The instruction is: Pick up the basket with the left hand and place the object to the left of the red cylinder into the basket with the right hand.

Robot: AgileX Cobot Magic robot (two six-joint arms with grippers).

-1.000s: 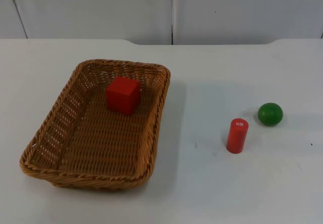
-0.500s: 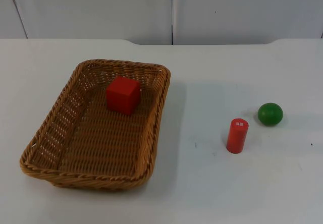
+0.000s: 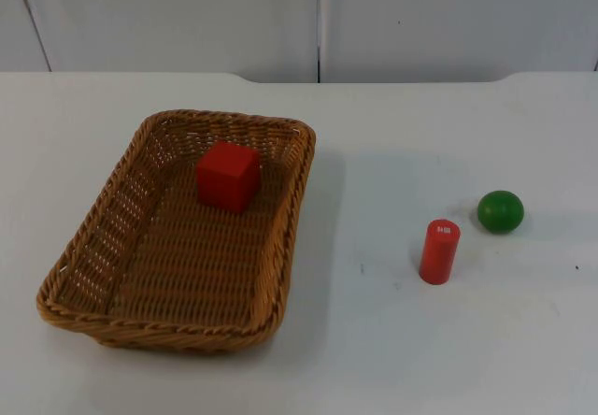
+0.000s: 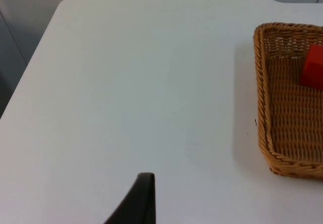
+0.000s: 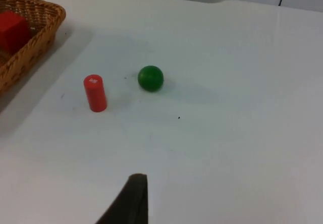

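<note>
A small round green ball (image 3: 500,210) rests on the white bench (image 3: 392,340), just beside an upright red cylinder and a little farther back toward the grey partition wall (image 3: 187,18). The ball touches nothing else. The wall runs along the bench's far edge, split by a dark vertical seam.

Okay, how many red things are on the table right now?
2. A red wooden cube lies inside the brown wicker basket, near its far end; a red upright cylinder stands on the white table, beside the green ball.
</note>
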